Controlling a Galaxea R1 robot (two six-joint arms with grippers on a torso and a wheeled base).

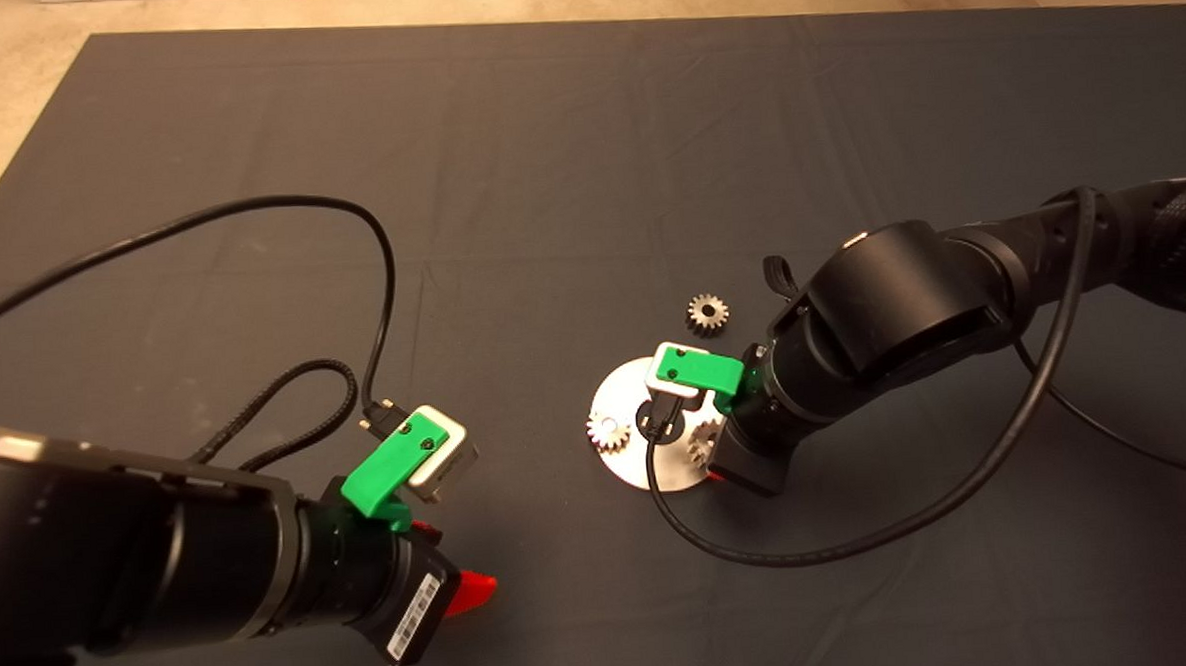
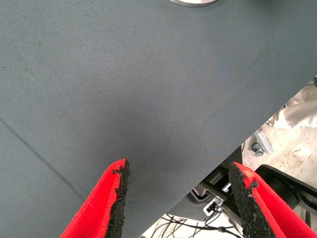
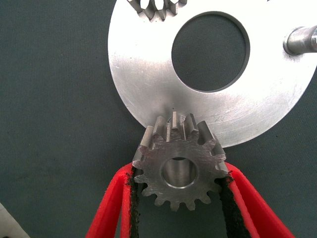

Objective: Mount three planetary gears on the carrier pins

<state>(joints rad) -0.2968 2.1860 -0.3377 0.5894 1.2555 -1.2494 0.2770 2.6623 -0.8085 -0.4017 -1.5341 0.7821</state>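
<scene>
— What can't you make out from above?
— The right end effector (image 1: 721, 474) sits hidden under its own wrist, which also covers part of the disc (image 1: 618, 397).
— And the wrist cameras?
— Your right view crops one seated gear (image 3: 154, 8) and a pin (image 3: 302, 40).

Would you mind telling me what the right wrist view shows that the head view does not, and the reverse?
Only the right wrist view shows the red fingers clamped on a gear at the disc's edge, plus a bare pin. Only the head view shows the loose gear lying on the mat beyond the disc, and the left gripper waiting at the lower left. Both show the carrier disc with its central hole and one gear already on it.
</scene>
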